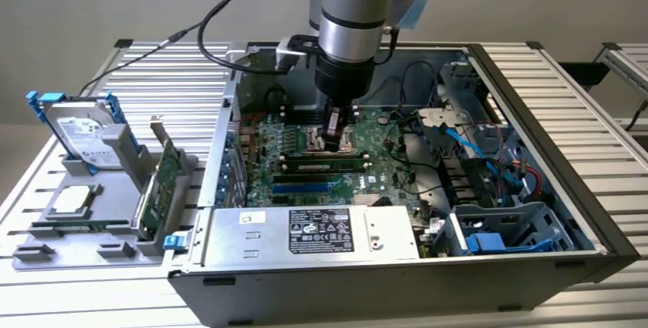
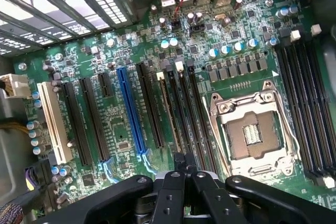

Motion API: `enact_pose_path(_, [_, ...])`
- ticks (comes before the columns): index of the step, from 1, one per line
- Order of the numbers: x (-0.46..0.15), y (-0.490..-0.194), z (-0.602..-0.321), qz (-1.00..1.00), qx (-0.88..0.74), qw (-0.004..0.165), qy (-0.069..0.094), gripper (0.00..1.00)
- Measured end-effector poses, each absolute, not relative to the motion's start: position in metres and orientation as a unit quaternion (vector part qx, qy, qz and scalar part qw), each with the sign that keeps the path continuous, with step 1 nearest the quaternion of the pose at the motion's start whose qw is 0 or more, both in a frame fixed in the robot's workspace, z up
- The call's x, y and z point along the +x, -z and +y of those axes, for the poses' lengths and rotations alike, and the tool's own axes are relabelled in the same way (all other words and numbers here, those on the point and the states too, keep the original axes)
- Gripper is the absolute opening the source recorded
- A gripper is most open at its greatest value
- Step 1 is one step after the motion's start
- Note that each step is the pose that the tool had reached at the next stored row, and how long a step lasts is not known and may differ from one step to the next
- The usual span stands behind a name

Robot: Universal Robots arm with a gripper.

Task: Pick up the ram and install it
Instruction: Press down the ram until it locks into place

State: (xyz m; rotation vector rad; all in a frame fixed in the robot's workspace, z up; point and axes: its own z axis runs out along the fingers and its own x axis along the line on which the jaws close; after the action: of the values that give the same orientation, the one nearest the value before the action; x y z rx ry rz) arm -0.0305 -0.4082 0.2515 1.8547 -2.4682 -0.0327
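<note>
In the exterior view, the gripper (image 1: 339, 140) hangs inside the open computer case (image 1: 567, 191), low over the motherboard (image 1: 294, 134), with its fingers drawn together and nothing visible between them. The ram (image 1: 324, 165), a narrow green stick with dark chips, lies along a memory slot just beside the fingertips, on the side towards the power supply (image 1: 314, 231). It is level and not in the grip. The sheet-metal case walls stand well clear of the arm on both sides. Loose black cables (image 1: 426, 89) and a blue drive cage (image 1: 501, 229) crowd the exterior view's right. Outside the case, a grey tray (image 1: 61, 256) holds a hard drive (image 1: 83, 134) and an upright expansion card (image 1: 162, 184).

In the wrist view, the black fingers meet at one point over the long black slots next to the metal-framed CPU socket (image 2: 252, 129). A blue expansion slot (image 2: 131, 108) and a white one (image 2: 52, 124) run parallel further off. I cannot tell whether the thin edge in the slot under the fingertips is the stick.
</note>
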Motion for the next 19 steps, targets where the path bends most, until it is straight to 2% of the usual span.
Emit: enact_pose_path(19, [-0.0305,-0.25,-0.4076,-0.864,0.503,0.008,0.0,0.11])
